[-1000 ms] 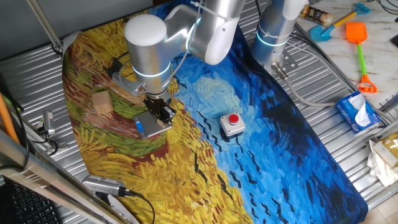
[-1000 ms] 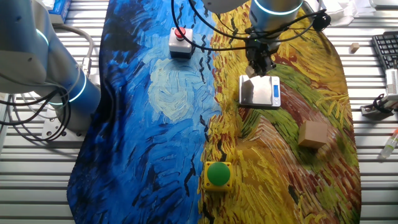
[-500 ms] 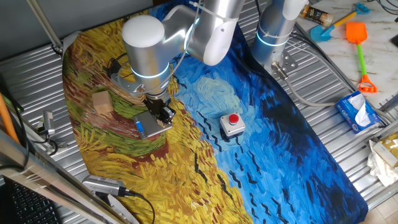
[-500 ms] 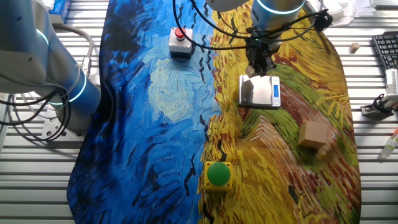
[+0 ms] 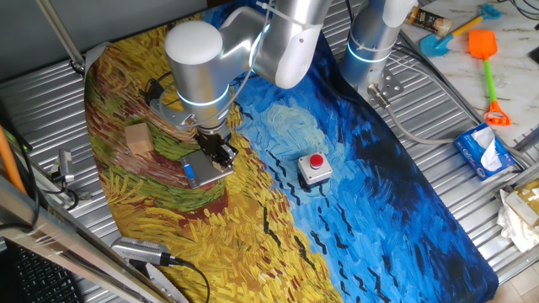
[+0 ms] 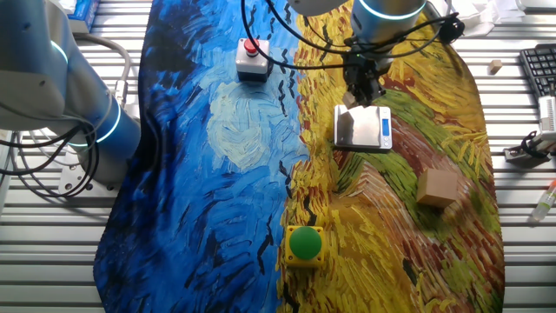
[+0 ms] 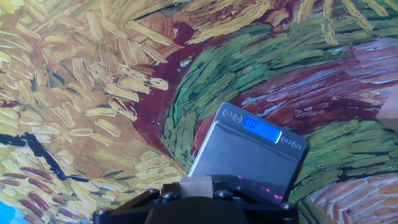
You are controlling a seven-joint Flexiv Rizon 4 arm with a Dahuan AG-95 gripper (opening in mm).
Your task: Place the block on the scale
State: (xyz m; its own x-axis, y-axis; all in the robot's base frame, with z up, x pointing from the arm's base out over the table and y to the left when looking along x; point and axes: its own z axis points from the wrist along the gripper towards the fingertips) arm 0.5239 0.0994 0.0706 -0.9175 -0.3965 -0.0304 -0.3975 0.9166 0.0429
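the painted cloth (image 6: 217,174) covers the table, and everything i care about sits on its yellow half. in the fixed view with the green button (image 6: 305,243) near the bottom, the larger wooden block (image 6: 439,188) lies at about 4 o'clock from the scale (image 6: 365,130) and well apart from it; the grey box with the red button (image 6: 252,57) is off at 10 o'clock.

the scale is bare on top as far as i can see, its blue strip lit. nothing rests on it yet.

my gripper (image 7: 196,194) hangs over the scale's edge opposite that strip, and my jaws are clamped on the block (image 7: 195,186), the small pale cube showing between them in the hand view.

i judge this the placing step: carry done, release not yet. the next move calls for lowering until the cube meets the plate, ideally more toward its centre, then parting the jaws gently so it doesn't tip or slide off the rim.
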